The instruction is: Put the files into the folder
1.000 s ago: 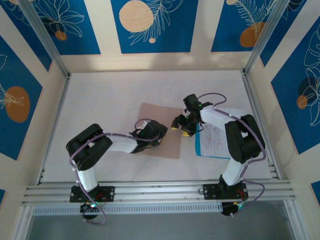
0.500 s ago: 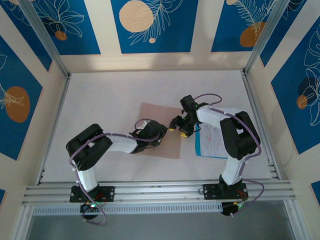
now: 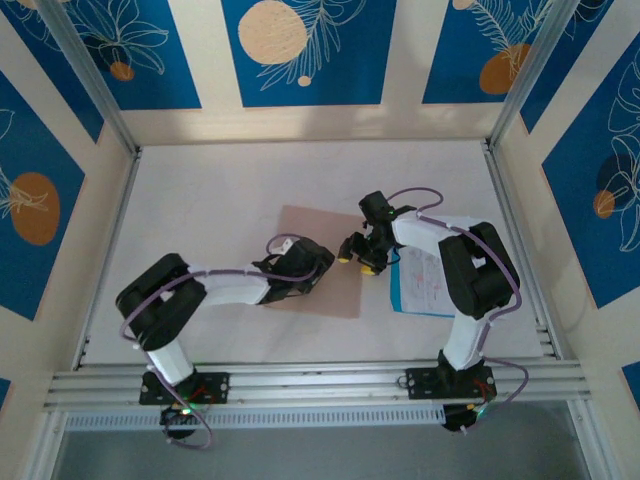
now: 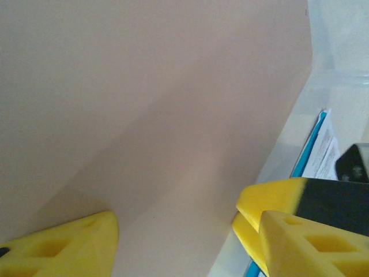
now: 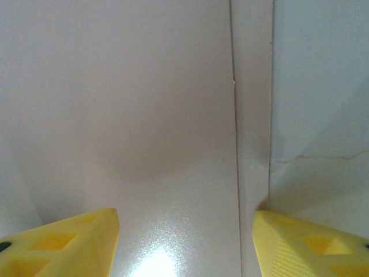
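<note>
The folder (image 4: pixel 144 86) is thin, light, bendy card: pinch its right edge. The left end effector (image 4: pixel 187 231) and right end effector (image 5: pixel 184 222) gape wide, holding nothing.

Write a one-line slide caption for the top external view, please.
Left end effector and right end effector, both open, at the folder; files beside it.
</note>
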You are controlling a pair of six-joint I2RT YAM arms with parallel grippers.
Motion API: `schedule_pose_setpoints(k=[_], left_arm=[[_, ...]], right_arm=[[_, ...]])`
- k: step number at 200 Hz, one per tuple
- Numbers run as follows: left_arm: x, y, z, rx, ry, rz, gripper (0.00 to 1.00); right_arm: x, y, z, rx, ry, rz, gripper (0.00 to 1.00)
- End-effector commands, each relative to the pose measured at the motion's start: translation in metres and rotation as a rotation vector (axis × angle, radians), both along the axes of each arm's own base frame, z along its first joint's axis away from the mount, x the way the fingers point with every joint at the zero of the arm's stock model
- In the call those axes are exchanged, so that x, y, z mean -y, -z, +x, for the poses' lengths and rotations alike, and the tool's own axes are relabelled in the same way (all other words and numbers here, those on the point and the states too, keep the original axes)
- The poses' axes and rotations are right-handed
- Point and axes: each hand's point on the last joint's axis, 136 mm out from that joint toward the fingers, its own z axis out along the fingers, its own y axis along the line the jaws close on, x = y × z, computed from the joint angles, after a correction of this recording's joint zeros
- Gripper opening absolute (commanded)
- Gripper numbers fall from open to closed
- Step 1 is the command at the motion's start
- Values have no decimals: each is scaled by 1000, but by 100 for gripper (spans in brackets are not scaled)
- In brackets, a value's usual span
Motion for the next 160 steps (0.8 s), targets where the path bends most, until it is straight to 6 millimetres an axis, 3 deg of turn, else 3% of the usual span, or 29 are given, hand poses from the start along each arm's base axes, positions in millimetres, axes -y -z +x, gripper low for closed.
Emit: schedule_pose_setpoints(k=[1,83,115,160], left_arm=[[-16,-8,-16,17,33,93,67],[-52,15,-94,-79,-98,2,69],[-55,22,-99,-75,-183,-30,70],[-50,30,-90,-27,-278,-117,65]], right_arm=[[9,20,-20,-83,-1,-70,64],[8,24,-24,-100,-1,-100,64],[7,22,-22,-97,-3,-101,64],[6,24,-22,-102,-8,-100,64]])
